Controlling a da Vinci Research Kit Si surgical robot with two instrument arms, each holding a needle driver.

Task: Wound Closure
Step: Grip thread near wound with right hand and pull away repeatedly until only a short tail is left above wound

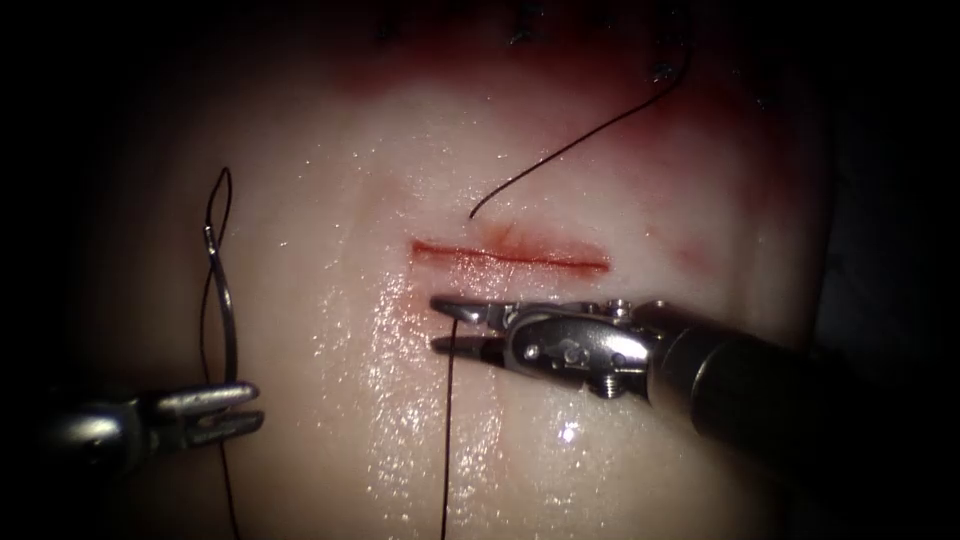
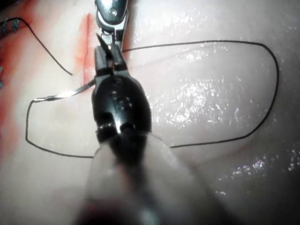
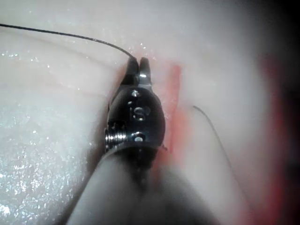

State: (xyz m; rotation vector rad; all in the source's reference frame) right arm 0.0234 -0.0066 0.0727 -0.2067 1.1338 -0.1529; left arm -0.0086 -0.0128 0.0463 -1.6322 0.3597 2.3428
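L tool [image 1: 215, 410] sits well left of the cut [image 1: 510, 257], jaws clamped on the needle [image 1: 225, 300] near one end of its curve; needle stands free in the air, not in the tissue [image 1: 400, 420]. R tool [image 1: 455, 325] lies just below the cut's left half, jaws parted w/ the thread [image 1: 447, 430] running between them; can't tell if it's actually pinched, looks loose. The thread's tail trails from above into the skin by the cut. Cut looks untied, so prob. early: needle loaded, a bite taken. Next move needs the thread already through the cut drawn up and tied, w/ slack thread kept clear.
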